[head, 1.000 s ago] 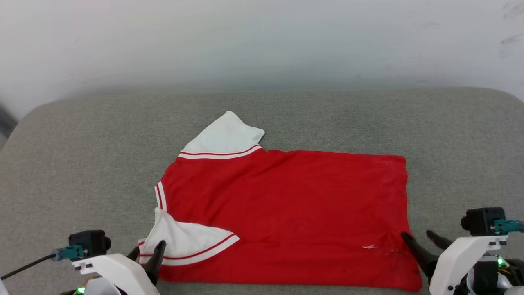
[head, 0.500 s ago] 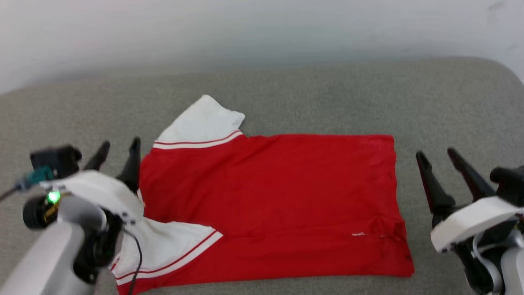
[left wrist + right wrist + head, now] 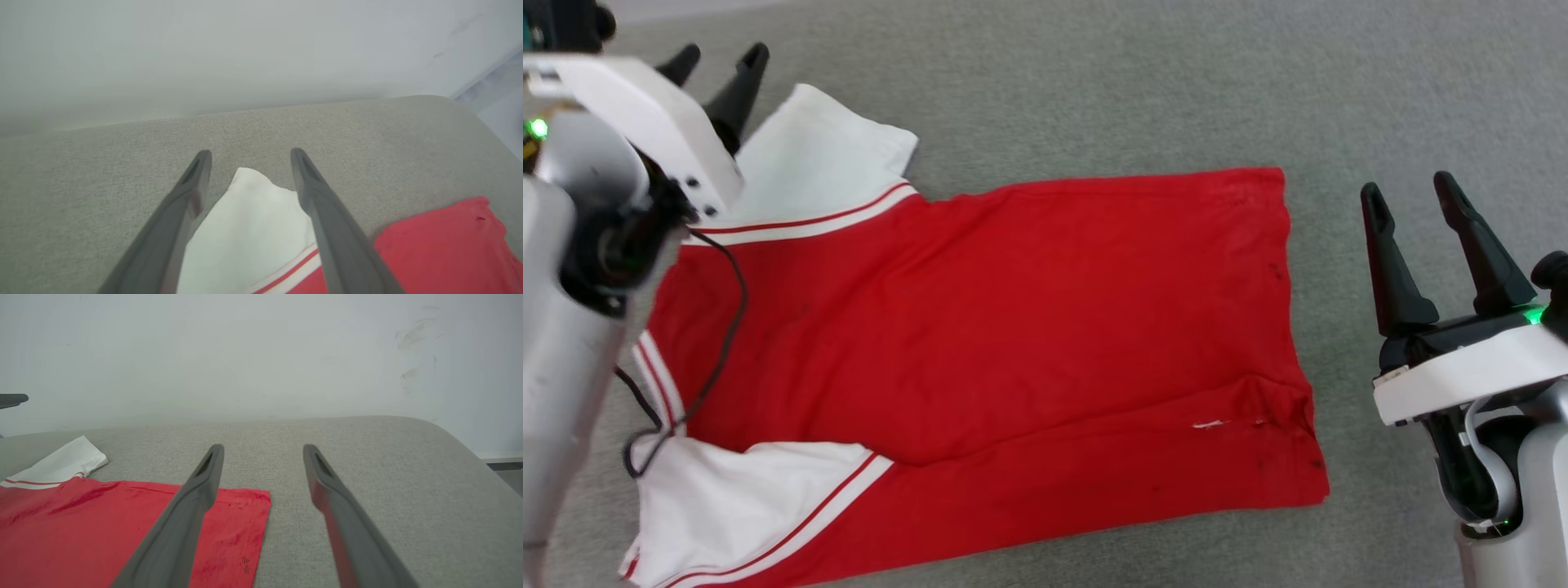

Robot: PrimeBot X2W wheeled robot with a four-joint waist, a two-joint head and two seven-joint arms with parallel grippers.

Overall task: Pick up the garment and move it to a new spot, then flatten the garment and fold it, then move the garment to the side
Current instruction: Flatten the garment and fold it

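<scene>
Two grippers in play, and neither has anything in it. Nearest us, the shirt (image 3: 980,327) lies spread out on the grey cushion (image 3: 1094,82). Its near sleeve (image 3: 735,498) is turned in over the body, and a long crease runs along the near edge. That looks like a first fold laid down, though I can't be sure. So by my reading the pick-up, the move and most of the flattening are done. The folding is barely begun and the shift to the side is all to come.

A dark cable (image 3: 737,302) from the left arm droops across the shirt's left end, one to watch for snagging. Out to the right, the right gripper (image 3: 1409,192) hangs just beside the hem, clear of the cloth, fingers spread wide over bare cushion. Further back, the far sleeve (image 3: 829,155) pokes out flat and unfolded. The left gripper (image 3: 721,59) hovers at its tip, fingers parted with nothing pinched.

Room to work? Plenty: open cushion to the right of the hem and a broad strip beyond the far edge. At the very back the cushion rounds off against a pale wall (image 3: 261,355). Its right corner curves away too, so any slide that way wants to stop short.
</scene>
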